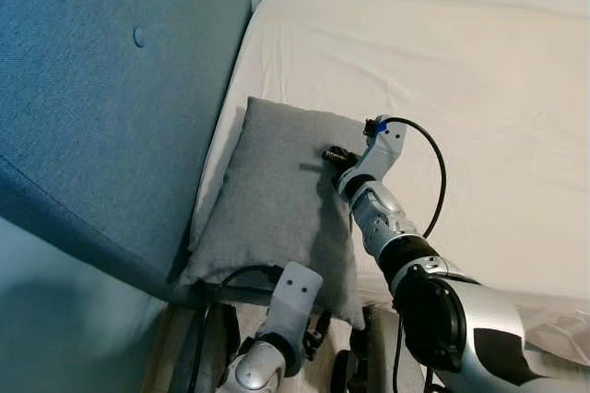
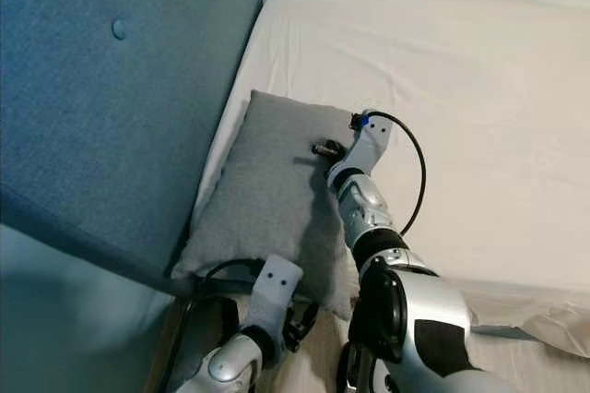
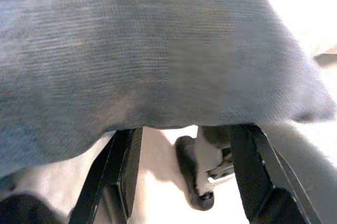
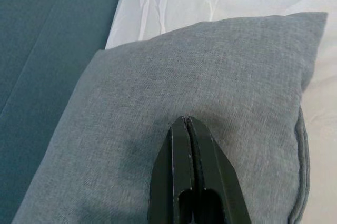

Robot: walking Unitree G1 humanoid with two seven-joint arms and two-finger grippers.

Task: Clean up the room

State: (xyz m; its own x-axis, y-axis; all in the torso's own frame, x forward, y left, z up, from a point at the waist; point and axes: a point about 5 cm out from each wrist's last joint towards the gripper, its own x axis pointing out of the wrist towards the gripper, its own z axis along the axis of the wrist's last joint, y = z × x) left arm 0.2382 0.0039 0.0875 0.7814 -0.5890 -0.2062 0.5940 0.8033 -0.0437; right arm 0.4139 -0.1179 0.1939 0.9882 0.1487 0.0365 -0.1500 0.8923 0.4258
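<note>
Right hand (image 4: 185,124) closed, empty, on grey pillow (image 1: 267,199); left hand (image 3: 184,145) open, seemingly under its edge.

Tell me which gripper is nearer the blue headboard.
Left. The left gripper sits at the grey pillow's near edge beside the headboard; the right gripper rests shut on the pillow's far side.
</note>
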